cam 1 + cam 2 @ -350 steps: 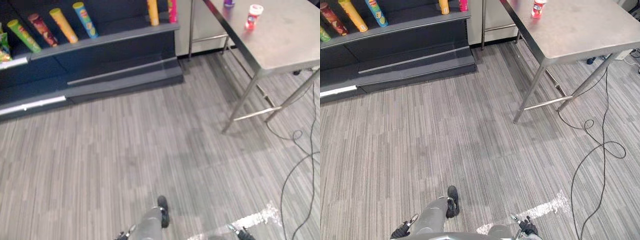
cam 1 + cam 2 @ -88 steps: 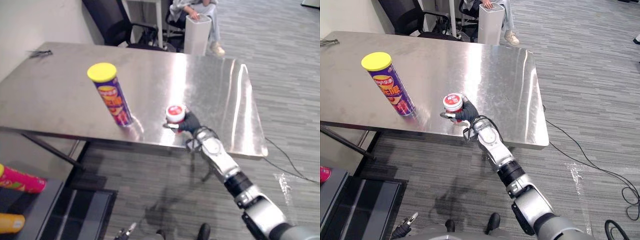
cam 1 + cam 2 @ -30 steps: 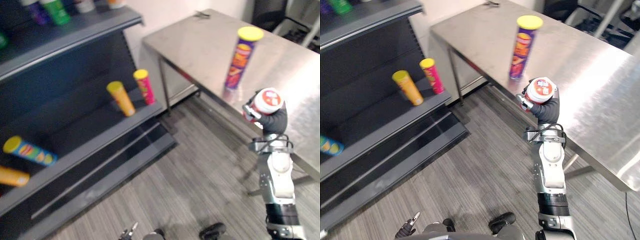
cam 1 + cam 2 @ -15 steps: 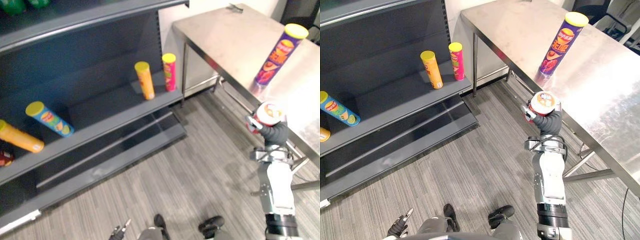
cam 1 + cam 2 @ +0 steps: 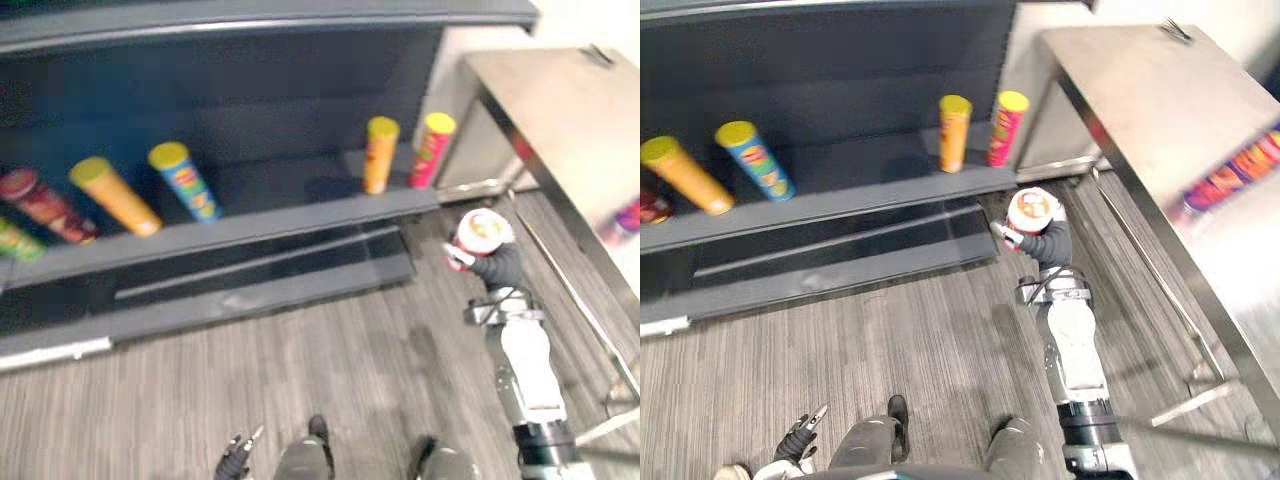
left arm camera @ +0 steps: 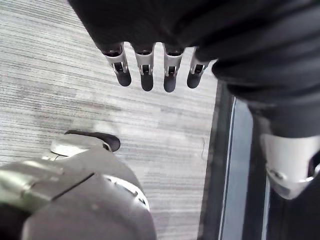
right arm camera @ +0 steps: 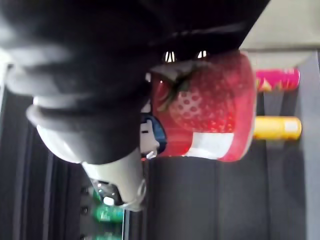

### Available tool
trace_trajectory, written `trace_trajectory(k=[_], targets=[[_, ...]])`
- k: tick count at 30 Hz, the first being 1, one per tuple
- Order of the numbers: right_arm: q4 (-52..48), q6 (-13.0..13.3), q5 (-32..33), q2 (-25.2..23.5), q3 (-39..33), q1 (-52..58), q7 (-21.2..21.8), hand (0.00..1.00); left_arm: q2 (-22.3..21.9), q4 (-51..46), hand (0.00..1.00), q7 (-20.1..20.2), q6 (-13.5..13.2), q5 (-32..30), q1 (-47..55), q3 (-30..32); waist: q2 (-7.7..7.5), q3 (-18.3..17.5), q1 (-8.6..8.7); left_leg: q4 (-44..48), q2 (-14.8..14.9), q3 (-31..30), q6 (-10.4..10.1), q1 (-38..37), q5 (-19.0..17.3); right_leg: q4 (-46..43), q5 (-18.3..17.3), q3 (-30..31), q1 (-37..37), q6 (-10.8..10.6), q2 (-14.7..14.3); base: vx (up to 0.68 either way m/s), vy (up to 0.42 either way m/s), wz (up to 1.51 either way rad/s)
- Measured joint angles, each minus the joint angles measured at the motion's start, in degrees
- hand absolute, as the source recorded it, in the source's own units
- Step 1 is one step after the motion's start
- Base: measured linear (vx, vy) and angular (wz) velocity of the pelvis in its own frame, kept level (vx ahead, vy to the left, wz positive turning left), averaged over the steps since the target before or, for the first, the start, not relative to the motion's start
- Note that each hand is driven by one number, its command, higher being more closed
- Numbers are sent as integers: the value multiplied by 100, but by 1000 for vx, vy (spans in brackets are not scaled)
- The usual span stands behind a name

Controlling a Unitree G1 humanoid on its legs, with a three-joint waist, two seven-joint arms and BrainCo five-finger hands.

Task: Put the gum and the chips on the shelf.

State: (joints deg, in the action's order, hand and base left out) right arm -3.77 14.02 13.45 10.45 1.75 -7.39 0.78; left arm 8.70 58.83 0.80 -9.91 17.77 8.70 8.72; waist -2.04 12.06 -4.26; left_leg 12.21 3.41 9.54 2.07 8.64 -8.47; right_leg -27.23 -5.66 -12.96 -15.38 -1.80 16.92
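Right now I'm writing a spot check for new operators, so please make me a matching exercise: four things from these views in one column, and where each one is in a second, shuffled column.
Things:
1. gum tub
2. purple chips can
3. pink chips can
4. left hand

Places:
A. standing on the steel table
B. on the shelf, at its right end
C. gripped in the right hand, in front of the shelf
D. hanging low over the floor, fingers straight

Pairs: 1-C, 2-A, 3-B, 4-D
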Motion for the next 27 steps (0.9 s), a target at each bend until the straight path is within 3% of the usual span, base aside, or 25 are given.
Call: trace_trajectory(k=[3,5,8,11,21,24,27], targets=[[-34,2,7,5,139,37,136,100,23,51,0,-4,-6,0,-26,-105,-14,79,109,216,-262,-635,-31,-8,-29,443,36,357,-152,-51,-332,153,-100,142],[-95,0,15,22,137,185,225,100,60,108,0,-2,-9,1,-57,-219,-52,164,178,535,-442,-962,-229,84,-185,833,288,627,8,-461,-329,108,-142,120],[-195,-6,72,18,163,241,300,100,-113,267,0,6,1,3,-29,-216,125,187,104,563,-121,-1044,-393,237,-254,1337,306,460,174,-410,-680,72,-172,16],[-334,-5,266,35,144,508,360,100,-127,272,0,19,2,4,-12,-184,132,180,181,279,74,-1188,-542,159,-188,1650,359,250,394,-326,-887,34,-130,9],[-501,-13,298,-14,132,790,485,100,-129,271,0,13,11,-112,-81,-169,171,142,250,-621,138,-1334,-764,-154,354,1901,384,22,474,-221,-945,73,-50,12],[-478,-12,298,-27,139,905,484,100,-129,272,0,-10,11,-120,-119,-174,172,142,265,-552,61,-1337,-804,-202,424,1575,140,-43,473,-212,-823,-11,-13,24],[-391,-13,301,-40,196,1127,489,100,-130,266,0,-36,8,-122,-131,-176,155,149,260,207,-55,-1251,-803,-34,414,1196,-279,-162,606,-152,-651,-79,-33,36]])
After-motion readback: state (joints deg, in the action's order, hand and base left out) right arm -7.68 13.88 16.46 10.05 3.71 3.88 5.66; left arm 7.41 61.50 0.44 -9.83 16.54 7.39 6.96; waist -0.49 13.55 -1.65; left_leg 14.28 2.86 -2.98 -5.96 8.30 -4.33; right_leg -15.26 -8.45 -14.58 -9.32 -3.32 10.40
